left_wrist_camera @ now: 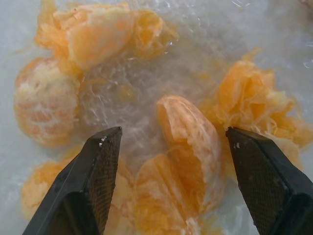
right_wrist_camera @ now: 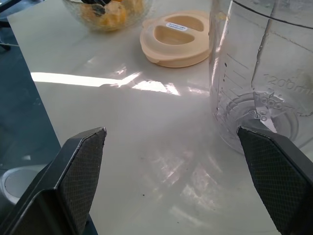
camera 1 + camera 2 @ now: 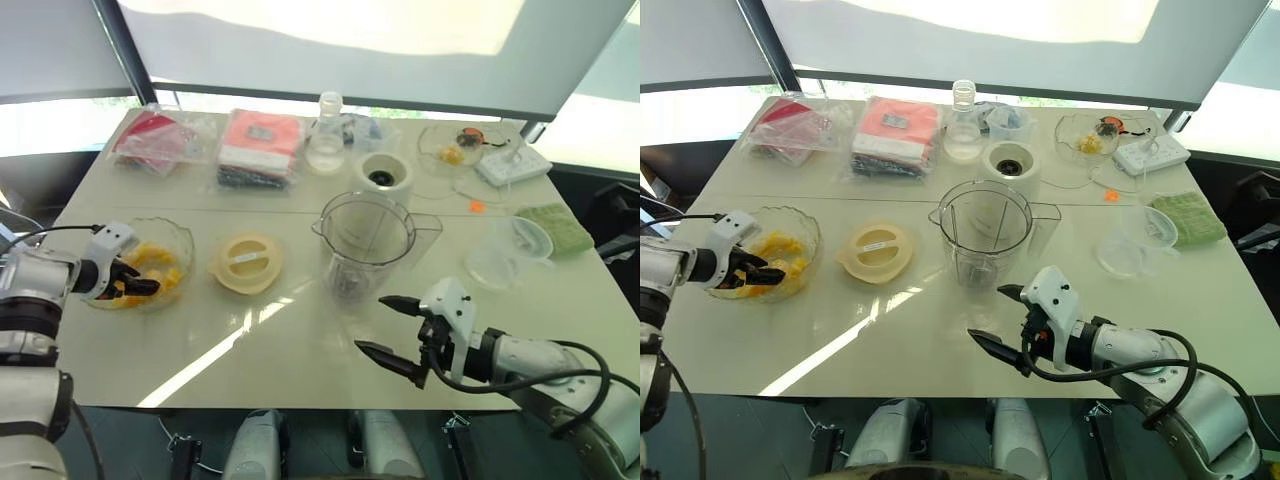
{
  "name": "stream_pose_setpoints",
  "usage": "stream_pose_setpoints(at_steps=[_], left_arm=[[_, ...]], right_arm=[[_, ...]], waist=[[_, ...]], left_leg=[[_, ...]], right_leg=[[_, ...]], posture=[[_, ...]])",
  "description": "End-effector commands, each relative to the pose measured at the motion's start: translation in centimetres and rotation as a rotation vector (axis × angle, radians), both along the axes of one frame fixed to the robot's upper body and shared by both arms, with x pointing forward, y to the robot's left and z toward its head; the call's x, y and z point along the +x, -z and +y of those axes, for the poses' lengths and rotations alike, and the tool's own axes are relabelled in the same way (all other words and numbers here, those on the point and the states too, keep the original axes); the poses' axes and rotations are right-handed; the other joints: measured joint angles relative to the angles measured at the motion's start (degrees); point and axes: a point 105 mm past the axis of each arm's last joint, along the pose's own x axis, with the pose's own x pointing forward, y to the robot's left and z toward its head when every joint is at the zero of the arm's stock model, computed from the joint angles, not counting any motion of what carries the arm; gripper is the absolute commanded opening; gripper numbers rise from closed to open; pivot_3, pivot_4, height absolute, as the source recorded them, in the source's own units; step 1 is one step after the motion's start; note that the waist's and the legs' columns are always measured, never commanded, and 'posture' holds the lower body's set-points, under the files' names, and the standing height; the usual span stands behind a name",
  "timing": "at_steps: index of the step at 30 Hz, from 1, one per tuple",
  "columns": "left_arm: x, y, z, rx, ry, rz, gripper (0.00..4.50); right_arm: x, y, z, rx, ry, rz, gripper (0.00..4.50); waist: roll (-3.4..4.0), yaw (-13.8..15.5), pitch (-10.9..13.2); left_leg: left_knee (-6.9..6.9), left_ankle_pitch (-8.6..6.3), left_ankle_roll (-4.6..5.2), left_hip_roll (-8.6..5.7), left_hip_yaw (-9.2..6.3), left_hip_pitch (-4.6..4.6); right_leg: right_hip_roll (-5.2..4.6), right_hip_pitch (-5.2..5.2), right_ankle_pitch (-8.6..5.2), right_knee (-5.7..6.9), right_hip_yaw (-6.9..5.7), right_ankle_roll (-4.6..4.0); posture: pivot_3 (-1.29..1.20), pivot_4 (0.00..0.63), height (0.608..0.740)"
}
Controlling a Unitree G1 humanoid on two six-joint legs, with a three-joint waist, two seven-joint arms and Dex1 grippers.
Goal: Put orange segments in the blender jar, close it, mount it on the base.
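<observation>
My left gripper (image 3: 140, 282) is spread wide inside the glass bowl (image 3: 186, 240), straddling an orange segment (image 1: 188, 142). Right gripper (image 3: 388, 326) hangs spread at the blender jar's (image 3: 365, 243) 6 o'clock.

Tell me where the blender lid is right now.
The cream lid lies flat on the table, between the glass bowl of orange segments and the blender jar.

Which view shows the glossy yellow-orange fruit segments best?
The left wrist view: the glossy yellow-orange fruit segments lie close up, one between the open jaws of the left gripper. Both eye views show them as a small heap in the clear glass bowl. The right wrist view catches a far glimpse.
</observation>
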Motion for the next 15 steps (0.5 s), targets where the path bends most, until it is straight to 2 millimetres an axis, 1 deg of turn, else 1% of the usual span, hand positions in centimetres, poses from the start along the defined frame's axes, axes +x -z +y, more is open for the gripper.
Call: stream_pose_setpoints(at_steps=[1,4,5,6,7,9,10,11,13,14,15], left_arm=[[-0.2,1.4,0.4,0.045,-0.024,0.04,3.53],[-0.1,1.4,0.3,0.038,-0.017,0.042,2.71],[-0.1,1.4,0.3,0.035,-0.015,0.044,1.88],[-0.1,1.3,0.3,0.032,-0.013,0.044,1.69],[-0.1,1.3,0.2,0.025,-0.011,0.042,1.33],[-0.3,0.7,0.2,0.003,0.008,0.034,0.31],[-0.3,0.5,0.2,-0.004,0.013,0.033,0.31],[-0.3,-0.2,0.4,-0.011,0.014,0.013,0.31],[-0.1,-2.3,1.0,-0.03,0.019,-0.046,0.31],[0.0,-3.7,1.2,-0.042,0.027,-0.083,0.31],[0.0,-4.6,1.3,-0.051,0.033,-0.105,0.31]], right_arm=[[0.1,-0.9,0.2,0.009,-0.004,-0.052,4.5],[-0.1,-0.9,0.1,0.005,0.005,-0.053,4.5],[-0.1,-0.8,0.1,0.004,0.009,-0.053,4.5],[-0.1,-0.8,0.1,0.004,0.011,-0.052,4.5],[-0.1,-0.7,0.1,0.004,0.012,-0.051,4.5],[-0.2,-0.7,0.2,0.004,0.012,-0.047,4.5],[-0.2,-0.6,0.2,0.004,0.012,-0.047,4.5],[-0.2,-0.6,0.2,0.003,0.012,-0.046,4.5],[-0.1,-0.6,0.1,0.0,0.013,-0.046,4.5],[-0.1,-0.5,0.0,-0.002,0.013,-0.045,4.5],[0.0,-0.5,0.0,-0.003,0.013,-0.044,4.5]], waist=[[0.07,0.0,0.0],[0.11,-0.1,-0.1],[0.11,-0.1,-0.1],[0.11,-0.1,-0.1],[0.11,-0.2,-0.1],[0.11,-0.3,-0.1],[0.11,-0.3,-0.1],[0.11,-0.3,-0.1],[0.04,-0.4,0.0],[0.0,-0.4,0.0],[-0.02,-0.3,0.0]], left_leg=[[0.0,0.0,0.0,0.0,0.0,0.02],[0.0,0.0,0.0,0.0,0.0,0.06],[0.0,0.0,0.0,0.0,0.0,0.07],[0.0,0.0,0.0,0.01,0.0,0.07],[0.0,0.0,0.0,0.01,0.0,0.08],[0.0,0.0,0.0,0.01,0.0,0.08],[0.0,0.0,0.0,0.02,0.0,0.08],[0.0,0.0,0.0,0.02,0.0,0.08],[0.0,0.0,0.0,0.03,0.0,0.07],[0.0,0.0,0.0,0.04,0.0,0.03],[0.0,0.0,0.0,0.05,-0.01,0.01]], right_leg=[[0.0,0.02,0.0,0.01,0.0,0.0],[0.0,0.04,0.0,0.04,0.0,0.0],[0.0,0.05,0.0,0.06,0.0,0.0],[0.0,0.05,0.0,0.06,0.0,0.0],[0.0,0.04,0.0,0.07,0.0,0.0],[0.0,0.04,0.0,0.07,0.0,0.0],[0.01,0.04,0.0,0.07,0.0,0.0],[0.01,0.03,0.0,0.08,0.0,0.0],[0.01,0.02,0.0,0.08,0.0,0.0],[0.03,-0.03,0.0,0.08,0.0,0.0],[0.04,-0.05,0.0,0.08,0.0,0.0]], posture=[[0.0,0.15,0.74],[0.0,0.15,0.74],[0.0,0.15,0.74],[0.0,0.15,0.74],[0.0,0.15,0.74],[0.0,0.15,0.74],[0.0,0.15,0.74],[0.0,0.15,0.74],[0.0,0.15,0.74],[0.0,0.15,0.74],[0.0,0.15,0.74]])
